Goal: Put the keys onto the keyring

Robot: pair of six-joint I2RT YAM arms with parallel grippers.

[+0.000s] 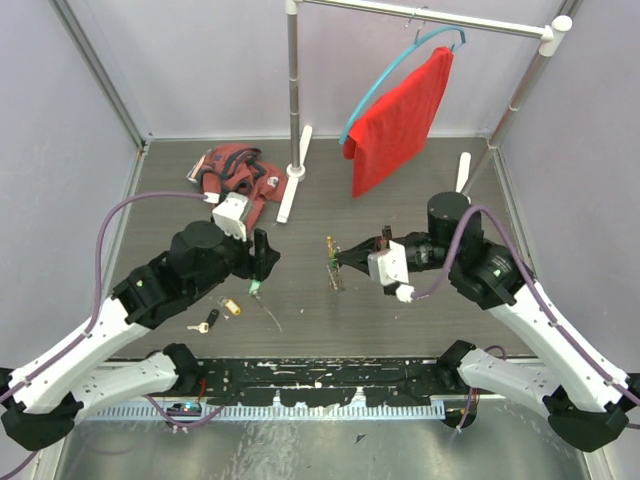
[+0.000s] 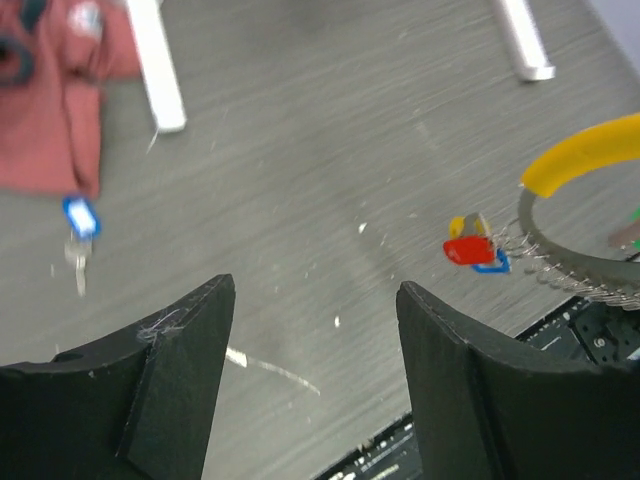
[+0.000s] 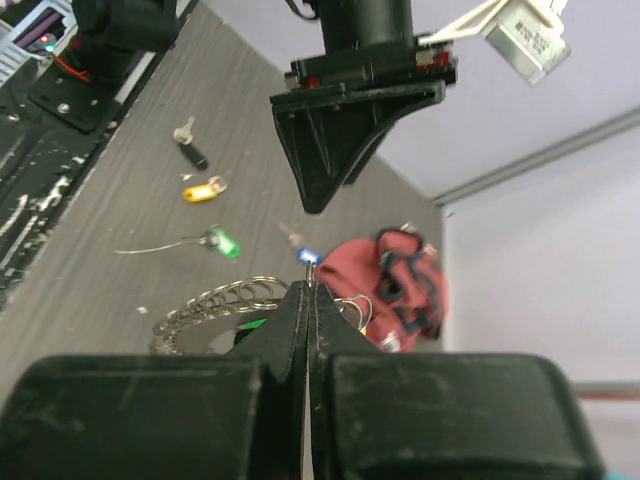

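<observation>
Left hand (image 2: 315,300) gapes wide, holding nothing. The green key (image 1: 256,290) lies on the bench (image 1: 400,320) just beside it, left of centre. Right hand (image 1: 347,260) is pinched shut on the keyring (image 1: 333,265) — the contact hidden behind its fingers (image 3: 285,335).
</observation>
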